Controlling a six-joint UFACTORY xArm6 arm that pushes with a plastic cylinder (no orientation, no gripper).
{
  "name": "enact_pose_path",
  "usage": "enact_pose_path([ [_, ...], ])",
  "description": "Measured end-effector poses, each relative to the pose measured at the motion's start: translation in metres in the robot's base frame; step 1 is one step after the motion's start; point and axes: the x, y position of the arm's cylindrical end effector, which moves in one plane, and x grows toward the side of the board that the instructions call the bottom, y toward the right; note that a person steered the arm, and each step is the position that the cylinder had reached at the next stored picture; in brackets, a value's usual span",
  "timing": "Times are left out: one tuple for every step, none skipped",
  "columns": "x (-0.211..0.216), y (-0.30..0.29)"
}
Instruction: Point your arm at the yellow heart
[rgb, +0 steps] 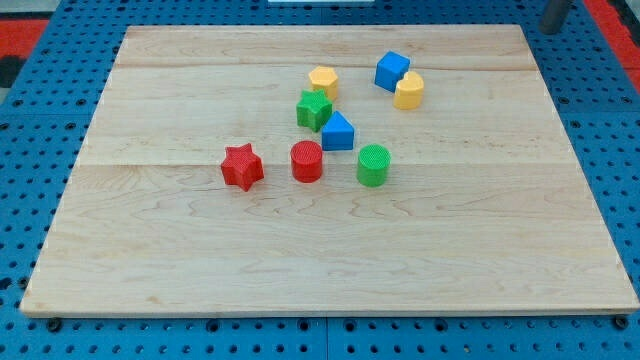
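Observation:
The yellow heart (408, 90) lies in the upper middle of the wooden board (500, 230), touching a blue cube (392, 70) on its upper left. My tip (548, 29) shows only as a short grey stub at the view's top right, by the board's top right corner. It is far to the right of and above the heart and touches no block.
A yellow hexagon (323, 80) sits left of the blue cube. Below it are a green star (314, 109) and a blue pointed block (338, 131). Lower down stand a red star (241, 166), a red cylinder (307, 161) and a green cylinder (373, 165).

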Motion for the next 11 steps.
enact_pose_path([
  [0.0,-0.04],
  [0.001,-0.051],
  [0.027,-0.046],
  [0.067,-0.046],
  [0.105,-0.063],
  [0.13,-0.088],
  [0.133,-0.124],
  [0.122,-0.145],
  [0.115,-0.159],
  [0.115,-0.18],
  [0.116,-0.216],
])
